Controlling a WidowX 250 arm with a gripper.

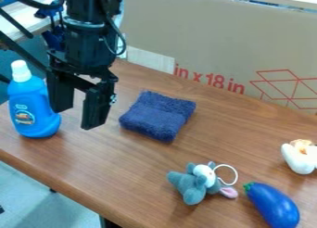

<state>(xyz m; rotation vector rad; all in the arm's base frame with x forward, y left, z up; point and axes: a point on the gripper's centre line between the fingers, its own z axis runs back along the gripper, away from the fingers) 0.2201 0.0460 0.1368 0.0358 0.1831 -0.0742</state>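
Note:
The black gripper hangs above the left part of the wooden table, its two fingers apart with nothing between them. Just left of it stands an upright blue bottle with a white cap, partly behind the left finger. To the gripper's right lies a folded dark blue cloth. A grey plush toy with a white ring lies near the front middle. Beside that toy is a blue eggplant-shaped toy with a green tip. A white object with an orange-yellow top sits at the right edge.
A large cardboard panel with red print stands along the back of the wooden table. The table's front edge runs from the left down to the bottom middle. Black cables hang at the upper left beside the arm.

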